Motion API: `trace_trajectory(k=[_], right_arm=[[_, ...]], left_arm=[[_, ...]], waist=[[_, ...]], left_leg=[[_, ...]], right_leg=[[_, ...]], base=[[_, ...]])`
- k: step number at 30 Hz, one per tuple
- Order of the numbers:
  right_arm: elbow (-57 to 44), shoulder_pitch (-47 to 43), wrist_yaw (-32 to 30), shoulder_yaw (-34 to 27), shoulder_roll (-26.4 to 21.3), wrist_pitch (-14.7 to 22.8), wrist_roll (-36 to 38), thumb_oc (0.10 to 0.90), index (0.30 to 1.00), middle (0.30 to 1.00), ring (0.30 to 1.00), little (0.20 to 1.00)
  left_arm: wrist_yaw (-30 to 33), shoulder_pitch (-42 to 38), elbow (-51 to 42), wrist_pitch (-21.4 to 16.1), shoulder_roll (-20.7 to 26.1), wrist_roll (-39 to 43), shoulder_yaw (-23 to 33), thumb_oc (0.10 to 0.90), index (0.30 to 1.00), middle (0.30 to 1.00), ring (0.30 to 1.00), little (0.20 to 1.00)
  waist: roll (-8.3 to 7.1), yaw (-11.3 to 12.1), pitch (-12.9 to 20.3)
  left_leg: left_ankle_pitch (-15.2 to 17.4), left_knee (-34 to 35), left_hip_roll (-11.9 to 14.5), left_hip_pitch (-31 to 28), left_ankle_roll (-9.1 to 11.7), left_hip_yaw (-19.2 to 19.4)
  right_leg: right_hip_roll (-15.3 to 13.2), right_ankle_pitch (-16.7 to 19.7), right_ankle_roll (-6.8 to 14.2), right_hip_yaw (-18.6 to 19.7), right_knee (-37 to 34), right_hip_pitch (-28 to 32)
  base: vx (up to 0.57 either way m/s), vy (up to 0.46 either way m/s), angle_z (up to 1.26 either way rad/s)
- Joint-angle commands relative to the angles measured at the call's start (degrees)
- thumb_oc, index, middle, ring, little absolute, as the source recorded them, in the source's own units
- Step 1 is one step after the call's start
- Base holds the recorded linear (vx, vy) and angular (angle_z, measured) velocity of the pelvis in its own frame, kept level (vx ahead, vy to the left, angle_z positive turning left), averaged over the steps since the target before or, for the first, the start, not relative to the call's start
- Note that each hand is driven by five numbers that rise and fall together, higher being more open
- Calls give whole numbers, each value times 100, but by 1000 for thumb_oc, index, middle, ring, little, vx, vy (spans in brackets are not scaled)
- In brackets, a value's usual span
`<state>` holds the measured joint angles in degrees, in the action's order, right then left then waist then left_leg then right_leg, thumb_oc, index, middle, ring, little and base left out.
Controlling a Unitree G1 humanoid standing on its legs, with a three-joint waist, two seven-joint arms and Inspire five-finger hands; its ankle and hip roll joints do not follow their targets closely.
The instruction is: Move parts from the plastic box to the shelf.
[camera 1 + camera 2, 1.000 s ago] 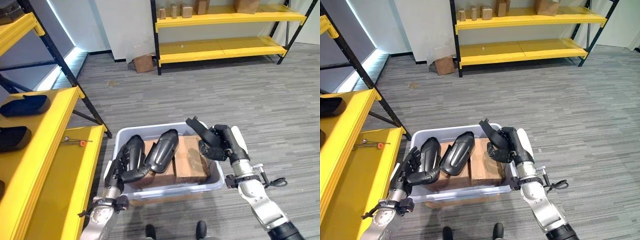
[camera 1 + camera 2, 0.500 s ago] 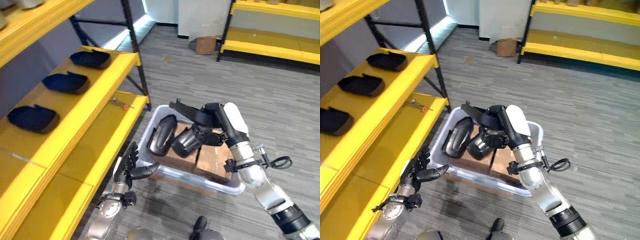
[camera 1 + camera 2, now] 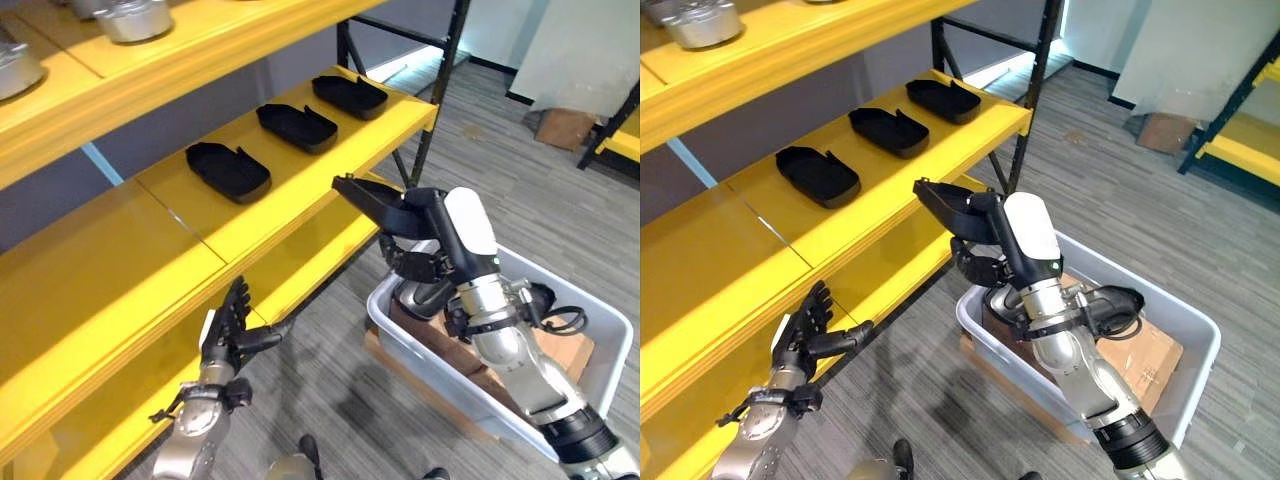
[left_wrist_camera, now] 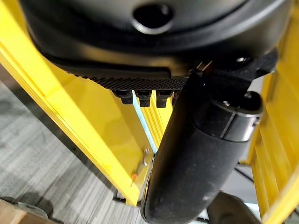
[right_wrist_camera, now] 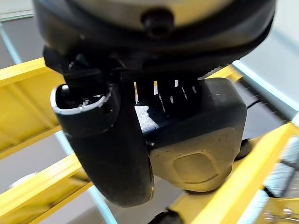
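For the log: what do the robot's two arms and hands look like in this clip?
Both arms are silver-grey metal with dark bands at the joints. Each ends in a dark, fingered hand: the left hand is slim and black with a white cover on its back, with a black collar at the wrist. The right hand bears a smooth white cover along its back above a grey ribbed wrist.

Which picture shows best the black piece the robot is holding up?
The right eye view: the black part sticks out whole from the right hand, beside the yellow shelf. The left eye view shows it nearly as well. The right wrist view sees only a close-up chunk of it.
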<state>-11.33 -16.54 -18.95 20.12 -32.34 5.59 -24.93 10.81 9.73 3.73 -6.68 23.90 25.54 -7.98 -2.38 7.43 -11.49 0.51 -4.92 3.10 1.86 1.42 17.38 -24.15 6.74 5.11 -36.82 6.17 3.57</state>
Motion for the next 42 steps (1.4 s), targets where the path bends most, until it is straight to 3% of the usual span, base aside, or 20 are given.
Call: trace_trajectory(k=[1,3,4,6,9,10,13,15,22,26,31,33,34,35,36,37,38,40,42], right_arm=[[-572,-1061,-263,-5,-69,376,-531,400,300,300,300,300],[-561,-1094,-194,48,-104,358,-557,400,300,300,300,300],[-596,-1112,-173,56,-148,359,-603,400,300,300,300,300],[-683,-1138,-183,55,-202,373,-690,400,300,300,300,300],[-779,-1181,-219,16,-271,411,-835,400,300,300,300,300],[-799,-1210,-218,28,-289,444,-828,400,300,300,300,300],[-864,-1296,-273,17,-278,469,-806,400,300,300,300,300],[-949,-1169,-294,-69,-300,514,-806,400,300,300,300,300],[-1203,-846,-272,-274,-410,647,-673,400,300,300,300,300],[-1308,-834,-267,-303,-443,695,-619,400,300,300,300,300],[-1392,-952,-399,-332,-538,734,-538,400,300,300,300,300],[-1411,-1050,-476,-308,-624,695,-542,400,300,300,300,300],[-1362,-1018,-544,-352,-652,639,-501,400,300,300,300,300],[-1361,-1009,-545,-356,-652,641,-499,400,300,300,300,300],[-1345,-953,-595,-388,-650,654,-433,400,300,300,300,300],[-1345,-945,-596,-389,-653,656,-431,400,300,300,300,300],[-1341,-912,-622,-417,-675,644,-435,400,300,300,300,300],[-1364,-877,-616,-452,-672,633,-485,400,300,300,300,300],[-1360,-831,-609,-473,-626,599,-567,400,300,300,300,300]], left_arm=[[84,-223,-799,-589,168,-319,109,900,1000,1000,1000,1000],[92,-266,-740,-587,193,-340,51,900,1000,1000,1000,1000],[97,-306,-711,-591,210,-344,20,900,1000,1000,1000,1000],[102,-350,-680,-592,217,-378,5,900,1000,1000,1000,1000],[51,-360,-670,-557,212,-446,-33,900,1000,1000,1000,1000],[43,-373,-656,-545,191,-457,-70,900,1000,1000,1000,1000],[-9,-411,-584,-529,158,-486,-135,900,1000,1000,1000,1000],[-32,-450,-542,-535,120,-485,-178,900,1000,1000,1000,1000],[-79,-128,-661,-502,-6,-498,16,900,1000,1000,1000,1000],[-93,-89,-684,-499,-22,-465,-2,900,1000,1000,1000,1000],[-72,-302,-642,-537,3,-373,-193,900,1000,1000,1000,1000],[-62,-456,-636,-532,56,-298,-273,900,1000,1000,1000,1000],[-75,-453,-641,-513,81,-290,-278,900,1000,1000,1000,1000],[-74,-446,-644,-513,84,-290,-283,900,1000,1000,1000,1000],[-44,-417,-641,-509,94,-294,-274,900,1000,1000,1000,1000],[-43,-410,-646,-506,94,-293,-278,900,1000,1000,1000,1000],[-35,-390,-637,-491,94,-275,-265,900,1000,1000,1000,1000],[-46,-347,-609,-496,75,-257,-243,900,1000,1000,1000,1000],[-72,-362,-650,-493,102,-263,-247,900,1000,1000,1000,1000]], waist=[[38,92,616],[46,25,606],[92,-73,554],[199,-146,494],[331,-344,400],[364,-454,346],[285,-668,242],[148,-770,287],[64,-631,680],[16,-604,664],[-39,-676,444],[-114,-711,278],[-201,-684,330],[-202,-688,328],[-169,-665,380],[-159,-680,390],[-109,-697,412],[35,-729,539],[130,-684,594]], left_leg=[[411,-5,-227,109,-285,-315],[425,71,-371,70,-395,-499],[294,102,-437,76,-483,-524],[258,174,-516,13,-541,-678],[180,364,-535,-157,-586,-902],[159,427,-540,-218,-586,-1011],[209,430,-688,-342,-571,-1317],[239,348,-830,-320,-517,-1606],[284,350,-655,-445,-361,-1577],[318,151,-603,-361,-250,-1623],[421,-802,-563,215,42,-1547],[213,-1301,-148,484,197,-1299],[68,-931,575,370,229,-1336],[33,-862,582,327,249,-1345],[-472,-453,1134,308,380,-1490],[-533,-350,1152,269,406,-1504],[-806,-99,1394,252,480,-1419],[-701,492,1391,-41,544,-1255],[-659,596,1256,-94,562,-1163]], right_leg=[[-348,129,723,328,531,77],[-292,166,652,797,916,-118],[-146,222,488,1109,1079,-321],[173,13,368,1615,1373,-666],[840,-463,128,1968,1751,-1255],[1200,-674,41,2224,1794,-1588],[1797,-616,42,2836,1473,-2007],[2104,-569,31,3246,887,-1706],[2185,-598,-92,3109,-55,-833],[2177,-612,-136,3000,-203,-684],[2070,-722,-249,2738,-168,-615],[1970,-799,-331,2573,-40,-614],[1825,-871,-262,2498,-11,-570],[1835,-877,-272,2486,-13,-553],[1731,-953,-173,2472,19,-520],[1751,-964,-188,2449,28,-520],[1683,-999,-137,2391,58,-499],[1667,-1059,-82,2307,148,-539],[1573,-1023,-54,2271,166,-508]], base=[[101,247,34],[64,204,54],[10,183,83],[30,159,91],[44,78,58],[64,30,38],[82,-33,29],[92,-98,68],[110,-120,40],[25,-116,12],[-68,-76,45],[-55,16,82],[37,73,87],[121,206,77],[77,105,43],[118,207,25],[83,106,23],[129,180,17],[136,213,9]])
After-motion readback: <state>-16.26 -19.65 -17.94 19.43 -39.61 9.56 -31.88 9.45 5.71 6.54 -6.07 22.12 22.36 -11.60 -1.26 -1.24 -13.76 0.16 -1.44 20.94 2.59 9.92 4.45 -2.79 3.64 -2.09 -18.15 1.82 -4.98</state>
